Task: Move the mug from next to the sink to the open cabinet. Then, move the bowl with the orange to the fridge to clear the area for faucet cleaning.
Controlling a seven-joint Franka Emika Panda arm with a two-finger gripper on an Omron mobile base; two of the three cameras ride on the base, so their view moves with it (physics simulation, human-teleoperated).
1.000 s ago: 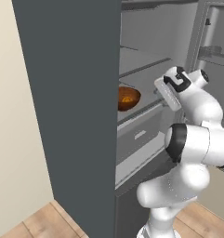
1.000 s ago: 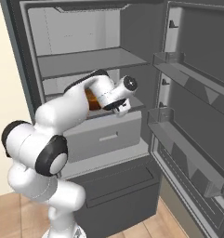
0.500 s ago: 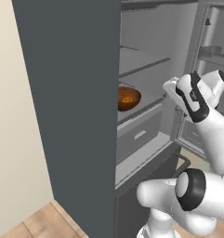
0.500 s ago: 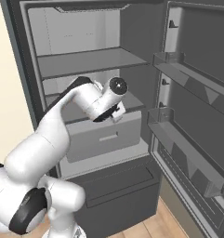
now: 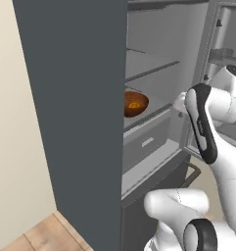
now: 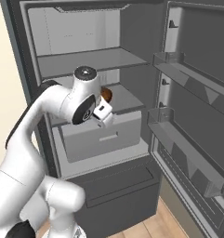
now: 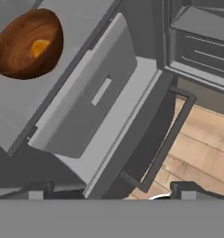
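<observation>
The glossy dark brown bowl (image 5: 135, 104) stands on a middle shelf inside the fridge (image 5: 75, 98), with the orange (image 5: 134, 105) lying in it. The hand view has the bowl (image 7: 27, 44) and its orange (image 7: 40, 47) at the upper left. My gripper (image 7: 114, 189) is open with nothing between its fingers, and it hangs outside the fridge, in front of the drawer and well back from the bowl. From the right, my wrist and hand cover most of the bowl (image 6: 107, 94). The mug, sink, open cabinet and faucet are out of view.
The fridge door (image 6: 192, 116) stands wide open on the right, with shelf bins along its inside. A grey drawer (image 6: 102, 137) with a slot handle sits under the bowl's shelf. Below it is a freezer front with a bar handle (image 7: 167, 144), then wooden floor (image 7: 201, 139).
The hand has drawn back from the bowl, out of the fridge and to the right. The bowl with the orange stays on the shelf. The jaws have stayed open.
</observation>
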